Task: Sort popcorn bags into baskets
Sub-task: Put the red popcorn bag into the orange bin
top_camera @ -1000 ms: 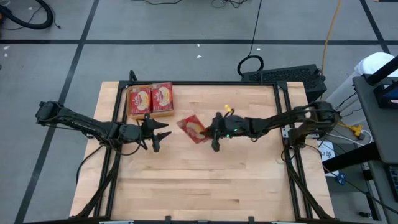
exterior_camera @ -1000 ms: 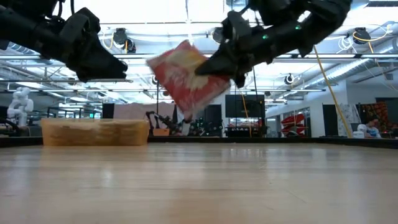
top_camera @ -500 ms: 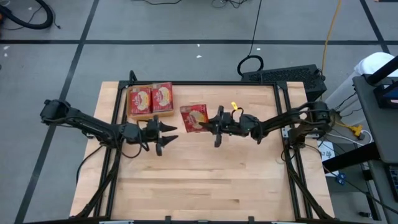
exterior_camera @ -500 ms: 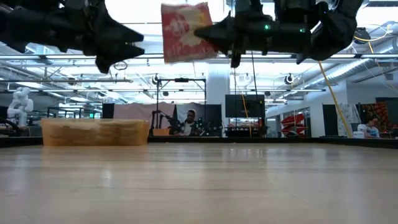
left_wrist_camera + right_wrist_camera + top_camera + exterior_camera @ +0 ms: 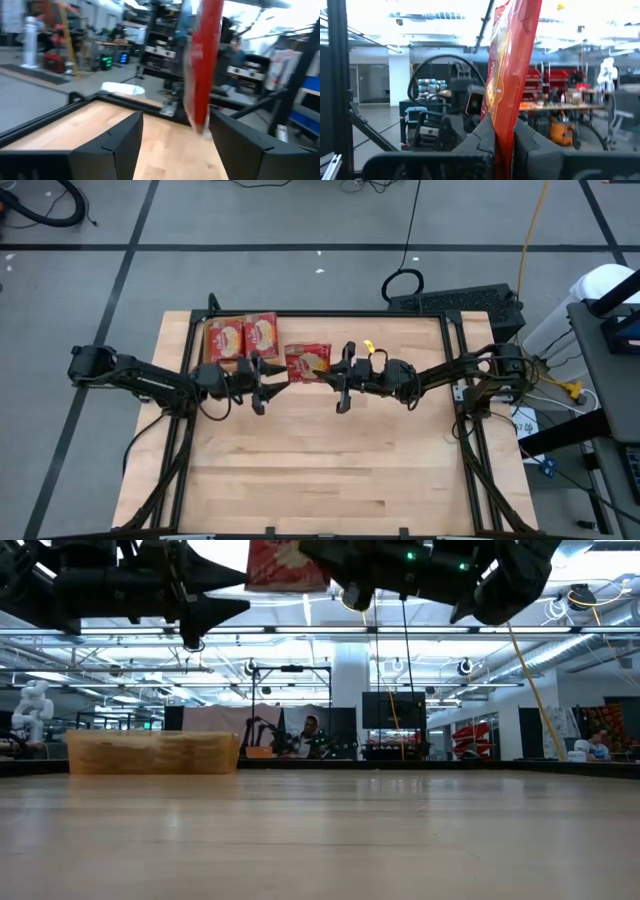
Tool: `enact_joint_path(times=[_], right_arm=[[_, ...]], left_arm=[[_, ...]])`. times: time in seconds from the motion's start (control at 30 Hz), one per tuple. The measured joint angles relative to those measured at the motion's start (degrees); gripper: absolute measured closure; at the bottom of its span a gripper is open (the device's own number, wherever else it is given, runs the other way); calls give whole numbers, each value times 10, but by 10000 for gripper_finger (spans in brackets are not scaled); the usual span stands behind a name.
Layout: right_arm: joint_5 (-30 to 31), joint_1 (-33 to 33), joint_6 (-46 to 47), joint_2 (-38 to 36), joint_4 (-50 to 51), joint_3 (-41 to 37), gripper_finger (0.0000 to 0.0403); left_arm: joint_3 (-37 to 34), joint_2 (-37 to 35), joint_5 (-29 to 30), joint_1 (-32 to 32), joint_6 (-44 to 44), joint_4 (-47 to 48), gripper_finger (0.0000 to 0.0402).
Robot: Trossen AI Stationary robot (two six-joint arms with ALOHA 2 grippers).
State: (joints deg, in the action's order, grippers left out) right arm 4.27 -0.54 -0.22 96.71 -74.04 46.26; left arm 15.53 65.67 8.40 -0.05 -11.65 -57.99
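A red popcorn bag (image 5: pixel 307 362) hung above the table's (image 5: pixel 320 470) far middle, pinched edge-on by the right gripper (image 5: pixel 338 376). The left gripper (image 5: pixel 268 378), fingers spread, faced it closely. Beside them, the orange basket (image 5: pixel 212 356) held two bags (image 5: pixel 243 337).

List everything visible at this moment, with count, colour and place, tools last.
popcorn bag: one, red with cream picture, held in the air between the two arms
popcorn bags in the bin: two showing, red, side by side
orange bin: one, far left corner of the table
table: one, light wood, dark frame
left tool: dark, open, just left of the held bag
right tool: dark, shut on the held bag's right edge
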Motion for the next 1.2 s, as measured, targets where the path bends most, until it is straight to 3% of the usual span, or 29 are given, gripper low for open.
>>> enact_joint_path(times=[0.1,0.53,0.9,1.1,1.2], right_arm=[[0,0,-19,0,1,10,392],[-1,-1,-42,0,3,22,392],[-29,-6,-46,0,6,39,392],[-31,-6,-39,-1,6,39,392],[-30,-6,-40,-2,4,39,391]], left_arm=[[0,0,-39,8,10,-10,187],[5,0,-83,19,38,-64,269],[51,34,-144,31,50,-34,280],[68,34,-153,30,66,-32,370],[73,34,-154,34,71,-32,383]])
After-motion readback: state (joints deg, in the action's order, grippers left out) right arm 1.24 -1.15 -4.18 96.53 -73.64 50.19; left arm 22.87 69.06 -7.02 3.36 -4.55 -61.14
